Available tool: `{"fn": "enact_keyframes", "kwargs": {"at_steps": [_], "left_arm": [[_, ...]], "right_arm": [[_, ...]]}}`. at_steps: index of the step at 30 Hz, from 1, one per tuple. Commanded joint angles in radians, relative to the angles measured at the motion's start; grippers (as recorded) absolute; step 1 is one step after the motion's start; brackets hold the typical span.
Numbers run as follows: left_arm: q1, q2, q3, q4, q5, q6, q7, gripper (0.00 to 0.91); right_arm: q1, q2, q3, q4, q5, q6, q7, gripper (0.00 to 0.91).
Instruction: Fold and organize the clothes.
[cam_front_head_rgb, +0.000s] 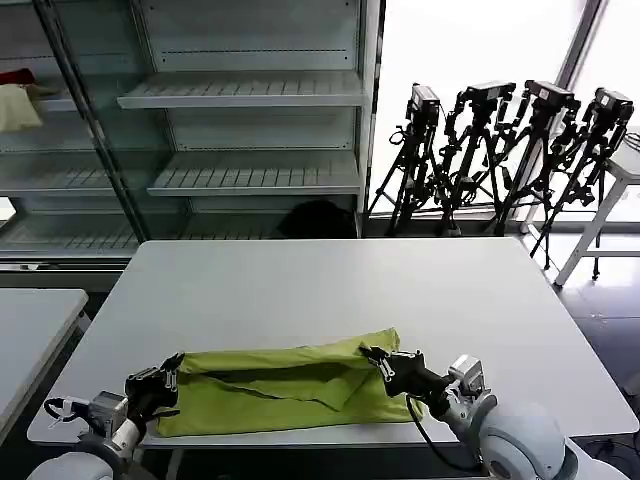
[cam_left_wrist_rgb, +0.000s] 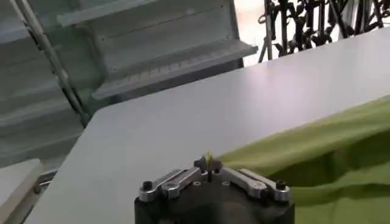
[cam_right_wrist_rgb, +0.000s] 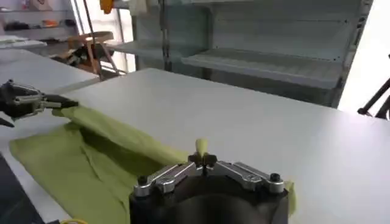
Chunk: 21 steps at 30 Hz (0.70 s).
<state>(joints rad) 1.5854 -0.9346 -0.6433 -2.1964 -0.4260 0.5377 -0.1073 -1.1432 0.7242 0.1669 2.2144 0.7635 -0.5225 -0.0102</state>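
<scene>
The clothes, a lime yellow-green T-shirt (cam_front_head_rgb: 280, 385), lie folded lengthwise near the front edge of the white table (cam_front_head_rgb: 320, 290). My left gripper (cam_front_head_rgb: 172, 368) is shut on the shirt's left end, and a tuft of green fabric pokes up between its fingertips in the left wrist view (cam_left_wrist_rgb: 208, 164). My right gripper (cam_front_head_rgb: 372, 354) is shut on the shirt's right upper corner; a pinch of cloth stands up between its tips in the right wrist view (cam_right_wrist_rgb: 202, 153). The fold between both grippers (cam_right_wrist_rgb: 122, 137) is raised slightly off the table. The left gripper (cam_right_wrist_rgb: 58, 102) shows far off in the right wrist view.
Bare metal shelving (cam_front_head_rgb: 250, 130) stands behind the table. Several black tripods (cam_front_head_rgb: 500, 150) lean at the back right. Another white table (cam_front_head_rgb: 30, 330) sits to the left. The far half of the work table is bare.
</scene>
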Motion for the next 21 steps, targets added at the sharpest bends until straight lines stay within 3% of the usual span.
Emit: {"fn": "enact_keyframes", "kwargs": {"at_steps": [1, 8, 11, 14, 18, 19, 20, 21], "left_arm": [[0.017, -0.006, 0.004, -0.004, 0.017, -0.001, 0.001, 0.0], [0.024, -0.021, 0.022, 0.006, 0.039, -0.012, -0.006, 0.02], [0.023, -0.023, 0.03, 0.004, 0.051, -0.011, -0.009, 0.02], [0.017, -0.023, 0.041, 0.014, 0.058, -0.019, -0.012, 0.02], [0.005, -0.021, 0.05, 0.025, 0.071, -0.025, -0.01, 0.02], [-0.001, -0.021, 0.052, 0.033, 0.076, -0.026, -0.01, 0.02], [-0.004, -0.021, 0.054, 0.038, 0.078, -0.026, -0.011, 0.03], [-0.007, -0.021, 0.055, 0.041, 0.082, -0.025, -0.012, 0.03]], "right_arm": [[-0.013, -0.005, 0.01, 0.019, 0.009, -0.008, 0.002, 0.0], [-0.062, 0.008, 0.008, 0.003, -0.024, 0.009, 0.009, 0.0], [-0.068, 0.019, 0.006, -0.005, -0.026, 0.008, 0.031, 0.091], [-0.08, 0.036, 0.003, -0.011, -0.031, 0.009, 0.051, 0.091], [-0.101, 0.072, -0.01, 0.002, -0.032, 0.017, 0.141, 0.111], [-0.111, 0.081, -0.014, 0.005, -0.036, 0.018, 0.162, 0.181], [-0.114, 0.086, -0.016, 0.006, -0.039, 0.019, 0.175, 0.574], [-0.12, 0.094, -0.019, 0.007, -0.041, 0.021, 0.19, 0.907]]}}
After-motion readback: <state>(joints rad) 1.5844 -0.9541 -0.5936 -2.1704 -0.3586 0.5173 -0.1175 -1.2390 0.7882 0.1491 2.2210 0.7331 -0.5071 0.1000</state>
